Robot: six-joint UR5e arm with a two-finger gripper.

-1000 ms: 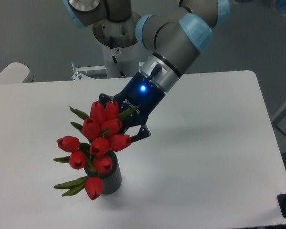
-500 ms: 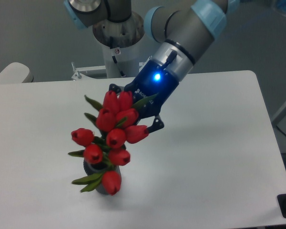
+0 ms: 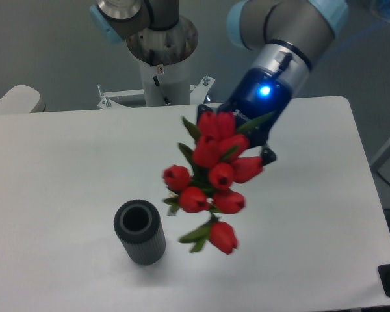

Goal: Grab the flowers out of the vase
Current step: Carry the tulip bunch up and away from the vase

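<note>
Since the earlier frames we've pulled the flowers (image 3: pixel 214 182) fully clear of the vase (image 3: pixel 140 232): a second ago the bunch sat in it, half a second ago it was part way up, now it hangs in the air up and to the right, nothing touching the rim.

Left to right:
- Vase stands upright and empty, near the front edge of the counter (image 3: pixel 65 162), left of centre. Mouth open, no stems left in it. It hasn't tipped or shifted noticeably.
- Flowers are off the counter, roughly over its middle, tilted with the lowest bud toward the front edge and the top buds tucked against the gripper (image 3: pixel 237 140).
- Gripper comes in from the back right, blue light on. Its fingers are mostly hidden behind the buds and leaves; we read them as clamped on the bunch since it hangs from them with nothing else holding it up.

Risks as we see them:
- Grip point is hidden, so we can't confirm it's on the tied stems rather than loose leaves. A leaf-only hold could slip.
- Bunch hangs long and off-axis; a fast swing could drop it.
- Any drop toward the left could knock the vase over.
</note>
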